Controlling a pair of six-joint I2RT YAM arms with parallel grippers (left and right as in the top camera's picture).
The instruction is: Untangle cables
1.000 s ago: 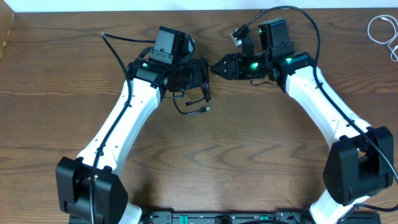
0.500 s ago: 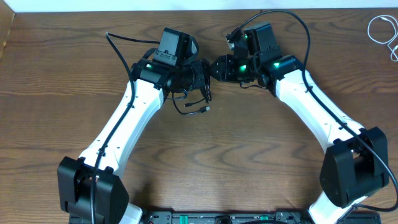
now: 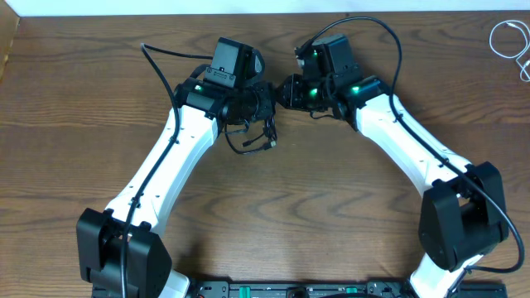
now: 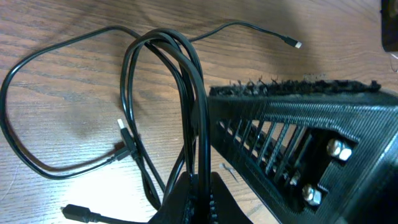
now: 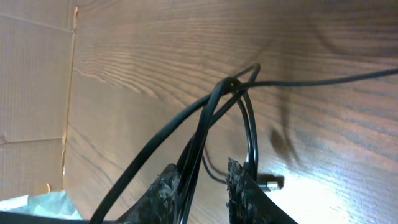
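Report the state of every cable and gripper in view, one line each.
black cable: looped and tangled, partly raised off the table, with strands in both grippers.
white cable: coiled at the table's far right corner, apart from the black one, untouched.
left gripper: jaws shut on the black cable.
right gripper: jaws apart, black cable strands between them.

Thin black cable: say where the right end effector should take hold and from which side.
Probably the bunched strands of the thin black cable just beyond the left end effector's pinch, approached from the right arm's side. There they rise together off the brown wooden table and run between the right end effector's fingers.
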